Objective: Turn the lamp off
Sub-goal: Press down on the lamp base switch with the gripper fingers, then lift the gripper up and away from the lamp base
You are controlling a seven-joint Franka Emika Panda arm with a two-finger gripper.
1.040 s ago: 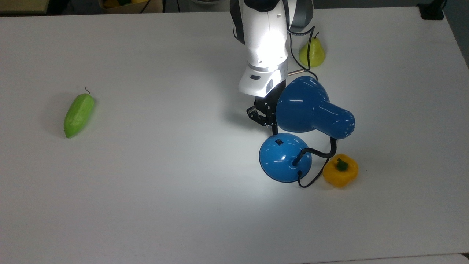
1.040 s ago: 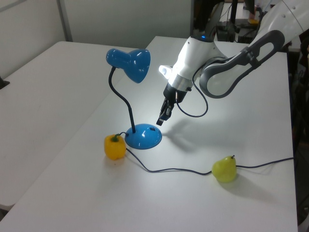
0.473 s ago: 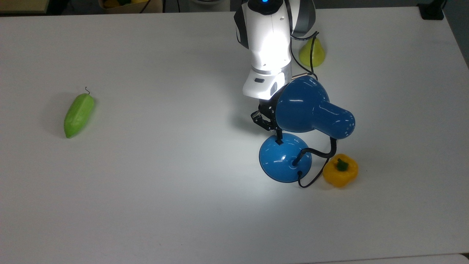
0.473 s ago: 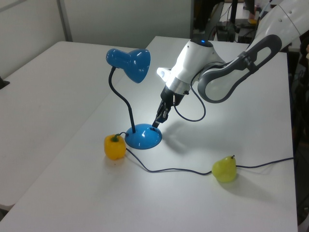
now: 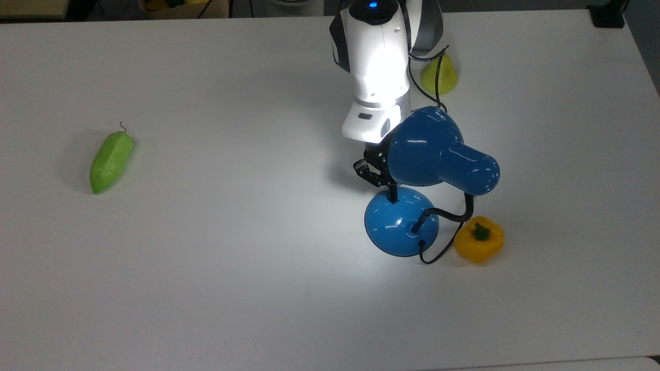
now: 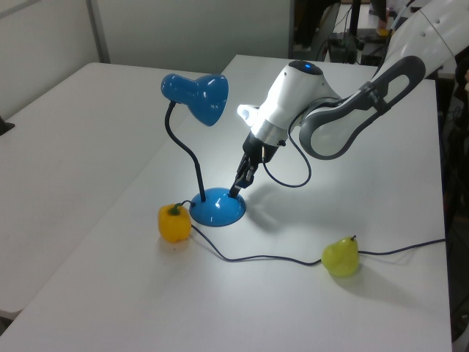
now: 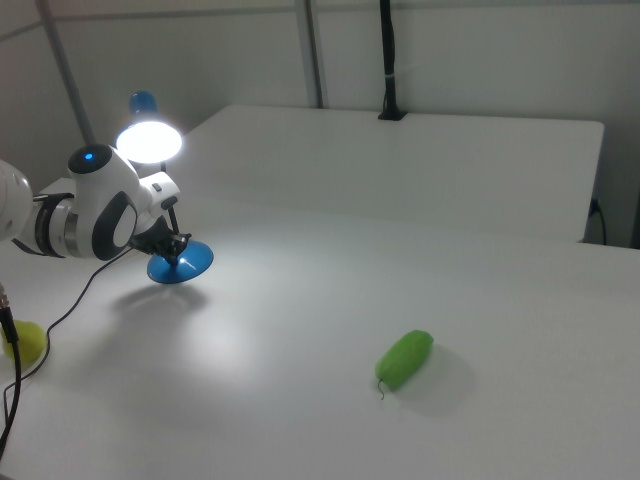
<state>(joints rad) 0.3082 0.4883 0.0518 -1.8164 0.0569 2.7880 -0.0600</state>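
The lamp [image 5: 402, 221] stands on the table [image 5: 206, 257] nearer the top view's right edge, lit: the right view shows its glowing shade [image 7: 149, 142], which the top view shows from behind. The gripper [image 6: 236, 192] touches the base at the switch, fingers pressed together, grasping nothing. A pepper [image 5: 479, 239] lies beside the base, a pear [image 6: 341, 257] by the cord, a green vegetable [image 5: 111, 161] well apart.

Glossy blue lamp [image 5: 443, 154], lit, upright on black gooseneck, domed base
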